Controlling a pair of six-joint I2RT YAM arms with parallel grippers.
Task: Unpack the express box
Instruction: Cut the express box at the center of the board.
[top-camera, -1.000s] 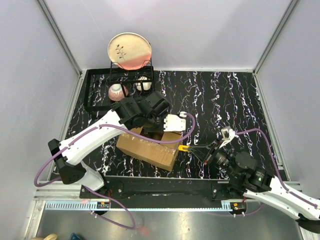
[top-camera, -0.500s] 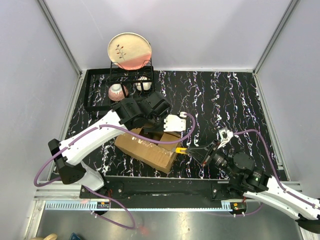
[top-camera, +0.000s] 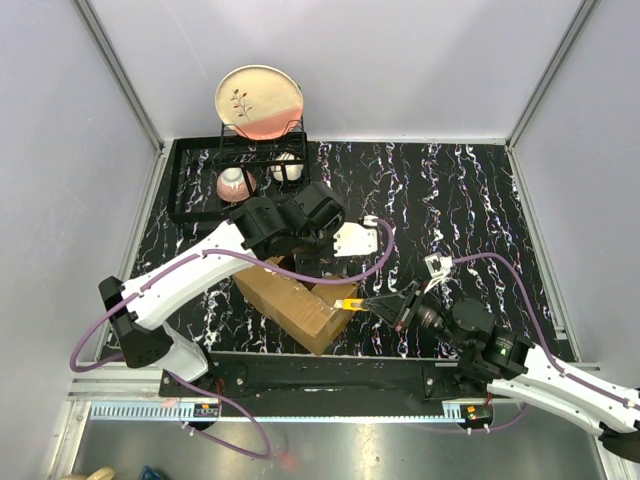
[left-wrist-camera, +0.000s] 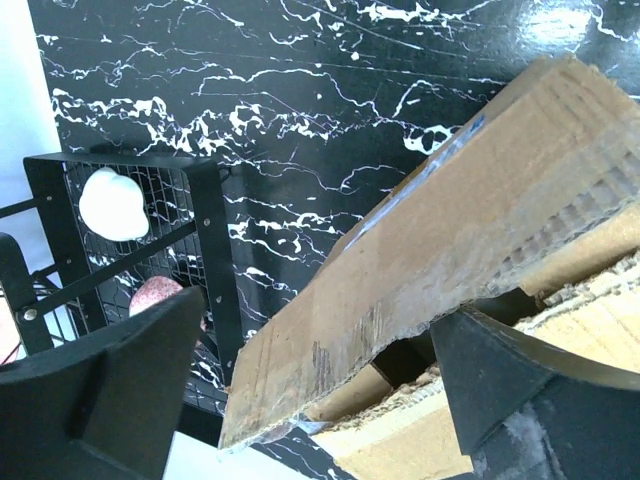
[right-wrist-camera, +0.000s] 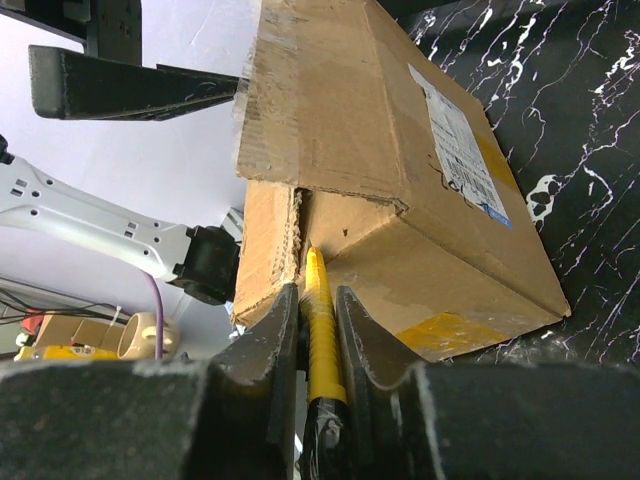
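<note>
The express box, a brown carton, lies at an angle on the black marble table near the front edge. My left gripper hovers over its far side. In the left wrist view its fingers stand wide apart, open, with a raised cardboard flap between them. My right gripper is shut on a yellow-tipped tool. In the right wrist view the tool touches the torn seam under the box's top flap with its tip. What is inside the box is hidden.
A black wire dish rack stands at the back left, holding a plate, a pink bowl and a white cup. The rack's frame is close behind the box. Grey walls enclose the table.
My left gripper has opened and let go of the flap. The right gripper has moved left with the tool to the box's corner, and the box has turned slightly.
</note>
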